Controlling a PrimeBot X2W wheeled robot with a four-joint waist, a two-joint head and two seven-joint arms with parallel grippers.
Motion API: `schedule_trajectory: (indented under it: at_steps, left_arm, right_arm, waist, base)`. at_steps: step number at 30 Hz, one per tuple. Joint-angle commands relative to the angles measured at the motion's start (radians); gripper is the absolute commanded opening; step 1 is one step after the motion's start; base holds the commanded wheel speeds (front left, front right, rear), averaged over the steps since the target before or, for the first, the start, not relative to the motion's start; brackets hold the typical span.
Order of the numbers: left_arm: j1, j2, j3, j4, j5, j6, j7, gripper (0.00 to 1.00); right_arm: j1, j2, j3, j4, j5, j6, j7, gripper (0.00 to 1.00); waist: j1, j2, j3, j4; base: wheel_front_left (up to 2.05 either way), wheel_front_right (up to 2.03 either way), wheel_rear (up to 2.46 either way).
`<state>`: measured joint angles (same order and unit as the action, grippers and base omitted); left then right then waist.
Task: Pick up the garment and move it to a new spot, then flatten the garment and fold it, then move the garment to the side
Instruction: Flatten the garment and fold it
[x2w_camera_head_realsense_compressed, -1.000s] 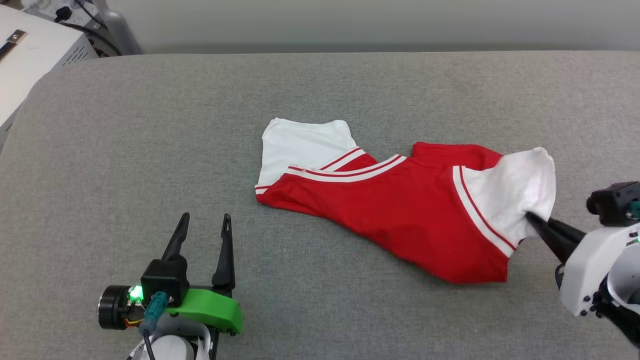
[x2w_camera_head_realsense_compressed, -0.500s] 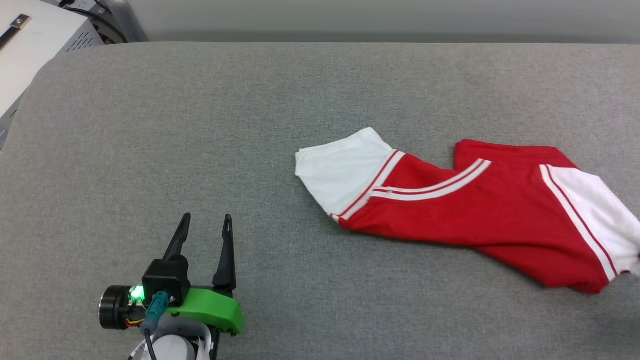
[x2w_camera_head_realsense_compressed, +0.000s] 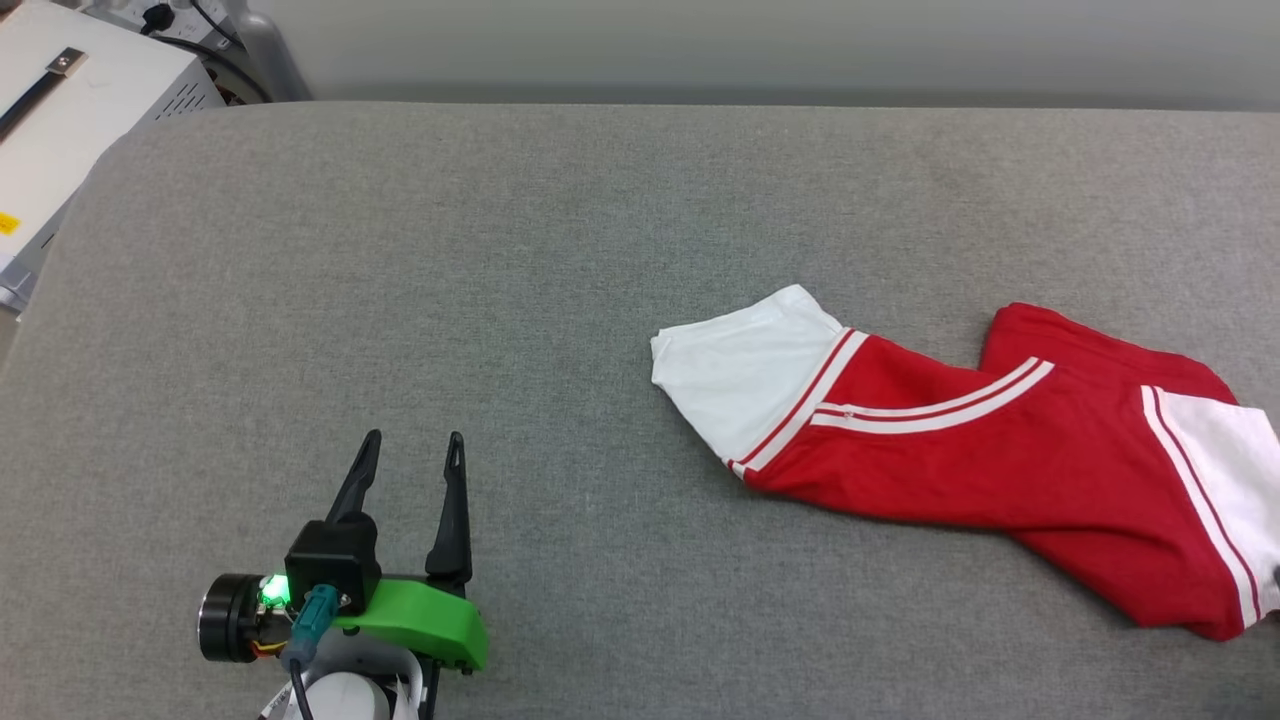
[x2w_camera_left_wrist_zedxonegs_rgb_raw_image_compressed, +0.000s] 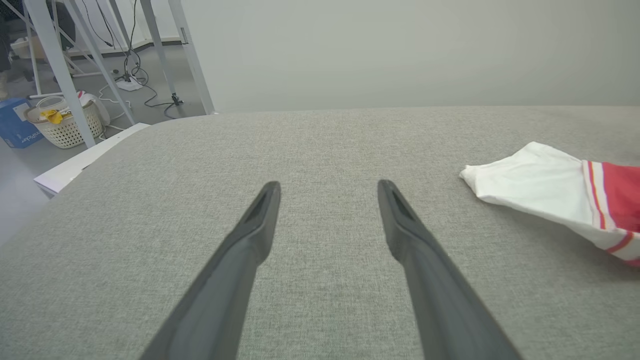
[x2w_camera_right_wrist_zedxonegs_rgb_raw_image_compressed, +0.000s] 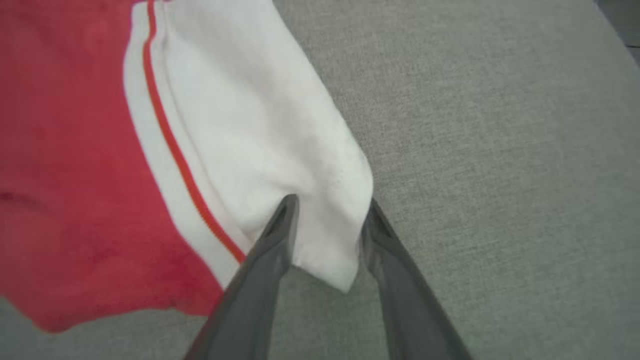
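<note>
- Right gripper (x2w_camera_right_wrist_zedxonegs_rgb_raw_image_compressed: 330, 202): releasing white sleeve of garment (x2w_camera_head_realsense_compressed: 950, 460); edge grip let cloth trail flat during relocation.
- Garment: lying on right part of grey padded surface (x2w_camera_head_realsense_compressed: 400, 250), running past right edge of head view.
- Left gripper (x2w_camera_head_realsense_compressed: 413, 437): fingers apart, idling well clear.
- Versus one second ago: garment lying longer, less bunched, further right; camera also shifting.

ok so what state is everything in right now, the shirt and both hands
garment: lying rumpled and partly doubled over on the grey surface, not flattened
left hand: open, empty, apart from the garment
right hand: opening, letting go of the end of the garment's white sleeve
wrist light: lit green
</note>
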<state>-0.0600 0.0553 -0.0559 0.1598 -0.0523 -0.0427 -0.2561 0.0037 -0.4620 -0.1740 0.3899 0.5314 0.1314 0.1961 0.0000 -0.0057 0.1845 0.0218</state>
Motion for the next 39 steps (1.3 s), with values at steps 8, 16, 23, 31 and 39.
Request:
schedule_trajectory:
  at_steps: [8,16,23,31,39]
  left_arm:
    - [0.028,-0.005,0.012,-0.011,0.007,0.007,-0.006,1.0]
    - [0.046,-0.005,0.018,-0.017,0.018,0.004,-0.006,1.0]
    - [0.056,0.0,0.02,-0.021,0.026,0.003,-0.006,1.0]
    - [-0.019,0.04,0.02,-0.04,0.027,-0.028,-0.006,1.0]
    - [-0.276,0.138,-0.086,0.036,-0.015,-0.084,0.01,1.0]
  right_arm:
    - [-0.017,0.06,-0.095,-0.185,-0.142,-0.001,-0.166,1.0]
    - [-0.032,0.192,-0.111,-0.413,-0.291,-0.001,-0.223,1.0]
    - [-0.029,0.287,-0.04,-0.525,-0.375,-0.001,-0.294,1.0]
    - [0.002,0.322,0.108,-0.506,-0.408,-0.001,-0.386,1.0]
    - [0.015,0.349,0.171,-0.443,-0.411,-0.001,-0.445,1.0]
  waist:
    - [0.0,0.0057,-0.036,-0.006]
    - [0.0,0.0057,-0.062,0.002]
    - [0.0,0.0057,-0.082,0.01]
    - [0.0,0.0057,-0.089,0.012]
    - [0.0,0.0057,-0.06,-0.018]
  base:
    - [0.0,0.0,0.0]
    - [0.0,0.0,0.0]
    - [0.0,0.0,0.0]
    - [0.0,0.0,0.0]
    - [0.0,0.0,0.0]
